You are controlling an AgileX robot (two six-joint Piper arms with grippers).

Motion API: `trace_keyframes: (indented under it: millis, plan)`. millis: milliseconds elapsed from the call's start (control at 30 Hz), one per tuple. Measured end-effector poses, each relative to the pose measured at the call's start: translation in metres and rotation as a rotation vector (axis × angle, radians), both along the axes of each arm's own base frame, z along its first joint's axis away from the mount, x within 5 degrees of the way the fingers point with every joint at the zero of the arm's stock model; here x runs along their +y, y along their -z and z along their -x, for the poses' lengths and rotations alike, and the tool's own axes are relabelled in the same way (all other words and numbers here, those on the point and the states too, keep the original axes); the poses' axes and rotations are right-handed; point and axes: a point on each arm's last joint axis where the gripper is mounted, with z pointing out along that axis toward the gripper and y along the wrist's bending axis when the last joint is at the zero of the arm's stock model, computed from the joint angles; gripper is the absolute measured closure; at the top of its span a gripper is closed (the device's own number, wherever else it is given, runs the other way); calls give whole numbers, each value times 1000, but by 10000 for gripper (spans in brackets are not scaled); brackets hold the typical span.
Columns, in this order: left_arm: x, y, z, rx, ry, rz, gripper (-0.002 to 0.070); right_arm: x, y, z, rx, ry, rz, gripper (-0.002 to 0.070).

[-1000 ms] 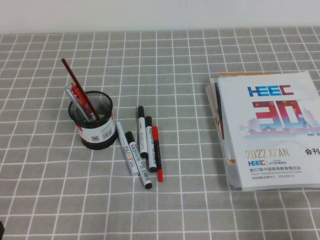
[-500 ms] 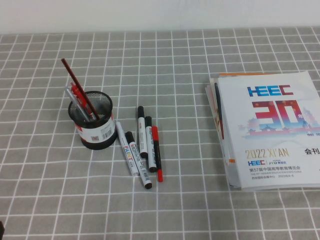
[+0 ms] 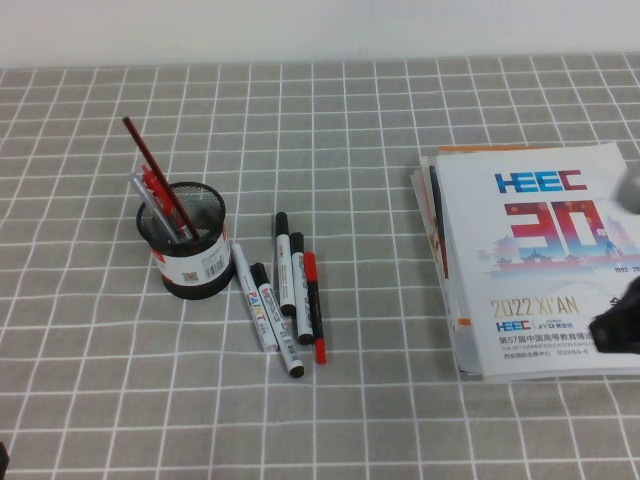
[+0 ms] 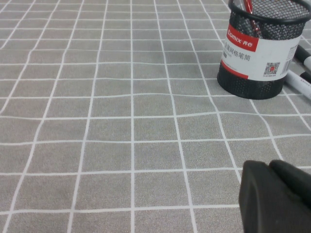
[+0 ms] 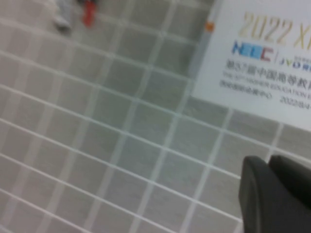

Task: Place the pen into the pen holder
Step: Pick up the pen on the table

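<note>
The pen (image 3: 312, 304), a short marker with a red cap, dark middle and red end, lies on the cloth at the right of a row of white markers (image 3: 262, 308). Its red end shows blurred in the right wrist view (image 5: 89, 10). The pen holder (image 3: 184, 246), a black mesh cup with a white and red label, stands to the left of the row and holds a red pencil and other pens. It also shows in the left wrist view (image 4: 257, 53). My right gripper (image 3: 612, 325) (image 5: 268, 160) is shut and empty above the booklets' near corner. My left gripper (image 4: 268, 165) is shut and empty, low over the cloth and well short of the holder.
A stack of white booklets (image 3: 535, 255) lies at the right and shows in the right wrist view (image 5: 262, 48). The grey checked cloth (image 3: 380, 150) covers the table. White markers (image 4: 300, 80) lie beside the holder. A pale wall runs along the back.
My right arm has come into the high view at the right edge, over the booklets. The pen, the markers and the holder have not moved.
</note>
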Motion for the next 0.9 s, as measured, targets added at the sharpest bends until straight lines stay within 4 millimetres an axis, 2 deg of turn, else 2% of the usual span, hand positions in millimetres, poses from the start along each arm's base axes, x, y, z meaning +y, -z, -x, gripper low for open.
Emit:
trace_keyframes:
  millis: [200, 300, 433, 667, 800, 900]
  plan:
    - [0, 0, 0, 0, 0, 0, 680, 48, 9, -27, 46, -106, 256, 689]
    - [0, 0, 0, 0, 0, 0, 680, 75, 13, -38, 60, -157, 329, 688]
    - [0, 0, 0, 0, 0, 0, 680, 108, 17, -58, 85, -155, 325, 689]
    - [0, 0, 0, 0, 0, 0, 680, 152, 28, -98, 146, -70, 238, 686]
    - [0, 0, 0, 0, 0, 0, 680, 173, 39, -121, 157, -64, 218, 617]
    - [0, 0, 0, 0, 0, 0, 680, 185, 47, -135, 157, -63, 209, 499]
